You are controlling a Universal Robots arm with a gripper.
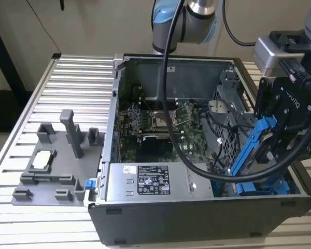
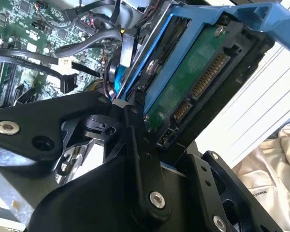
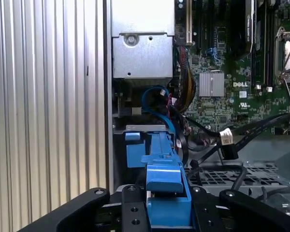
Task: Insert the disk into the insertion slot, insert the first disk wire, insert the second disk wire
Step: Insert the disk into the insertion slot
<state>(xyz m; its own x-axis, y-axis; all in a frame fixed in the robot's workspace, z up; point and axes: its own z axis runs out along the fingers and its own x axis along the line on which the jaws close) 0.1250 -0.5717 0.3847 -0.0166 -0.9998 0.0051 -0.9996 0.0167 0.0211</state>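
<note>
Arm: I saw the arm reach in from the exterior view's right, with a black cable looping from it down across the open case.
Gripper (image 1: 271, 139): its fingers were closed on the disk, one on either side of the blue frame, as I saw in the first wrist view (image 3: 166, 209).
Disk (image 1: 253, 151): held off the table and steeply tilted, above the corner of the computer case at the exterior view's right. Its lower end dipped inside the case. I could not tell whether that end touched anything.
Disk underside (image 2: 195, 79): in the second wrist view I saw the green circuit board and its row of connector contacts, bare, with no wire plugged in.
Blue carrier frame (image 3: 163, 176): it ran from between the fingers toward the bay at the edge of the case.
Other blue part (image 1: 263, 188): it lay low in the case, just under the held disk.
Computer case (image 1: 197, 220): it lay on its side, open, with the motherboard (image 1: 155, 124) exposed and a labelled metal box (image 1: 150, 181) along the near wall.
Loose cables (image 3: 246, 133): black, one with a white tag, draped across the board near the bay.
Table (image 1: 72, 78): a ribbed metal surface carrying the case.
Grey fixture (image 1: 57, 174): it sat on the table at the exterior view's left, well apart from the gripper.
</note>
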